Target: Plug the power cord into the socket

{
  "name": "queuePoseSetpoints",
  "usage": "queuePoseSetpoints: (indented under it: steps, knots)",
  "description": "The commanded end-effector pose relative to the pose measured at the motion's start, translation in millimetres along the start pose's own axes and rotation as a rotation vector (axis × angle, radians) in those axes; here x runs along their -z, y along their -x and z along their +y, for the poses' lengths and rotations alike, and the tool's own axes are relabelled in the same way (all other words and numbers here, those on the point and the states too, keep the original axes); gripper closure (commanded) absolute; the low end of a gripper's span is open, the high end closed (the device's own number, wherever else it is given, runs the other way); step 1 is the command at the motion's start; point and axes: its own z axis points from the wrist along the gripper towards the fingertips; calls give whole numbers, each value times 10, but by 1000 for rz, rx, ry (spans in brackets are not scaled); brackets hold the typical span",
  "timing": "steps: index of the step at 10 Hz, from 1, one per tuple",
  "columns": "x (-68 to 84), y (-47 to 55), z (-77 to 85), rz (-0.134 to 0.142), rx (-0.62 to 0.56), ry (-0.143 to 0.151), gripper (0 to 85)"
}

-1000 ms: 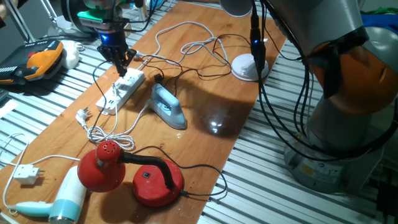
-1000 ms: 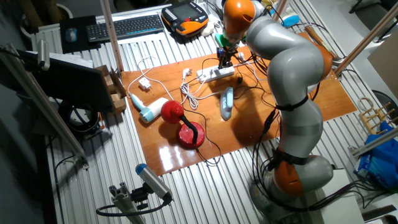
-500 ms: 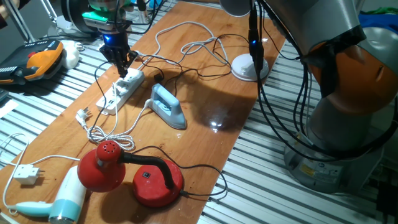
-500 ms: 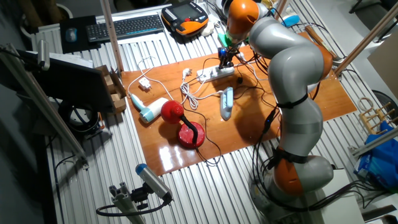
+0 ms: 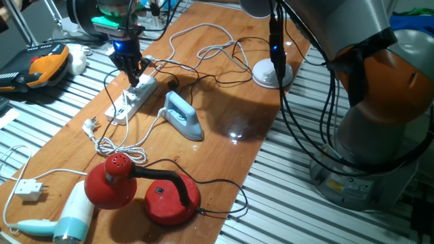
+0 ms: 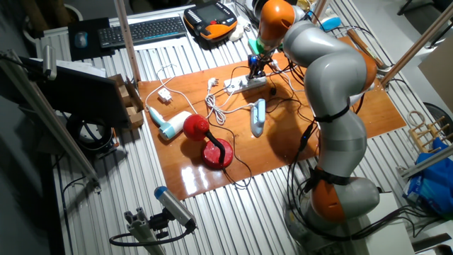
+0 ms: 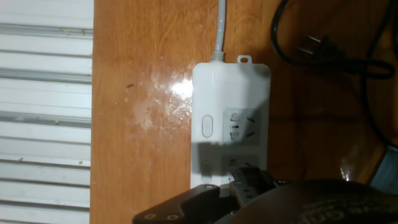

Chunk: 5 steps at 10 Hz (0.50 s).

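The socket is a long white power strip on the wooden table, also seen in the other fixed view and filling the hand view. My gripper hangs fingers-down just over the strip's far end. In the hand view the gripper is shut on the small black plug of the power cord, which sits right above the second outlet. Whether the prongs are inside the outlet is hidden. The first outlet and its switch are uncovered.
A second black plug lies loose on the table beside the strip. A blue iron lies right of the strip. A red lamp, a hair dryer, a white plug and a white lamp base share the table with tangled cables.
The gripper has moved down a little toward the strip, staying just above it. The strip and the other objects have not moved.
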Motion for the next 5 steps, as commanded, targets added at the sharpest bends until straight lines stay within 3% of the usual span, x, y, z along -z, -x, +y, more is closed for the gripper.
queuePoseSetpoints:
  steps: [1, 5]
  knots:
    - [-34, -6, -6, -2, -3, 2, 850]
    - [-117, -5, 27, 4, -25, 7, 850]
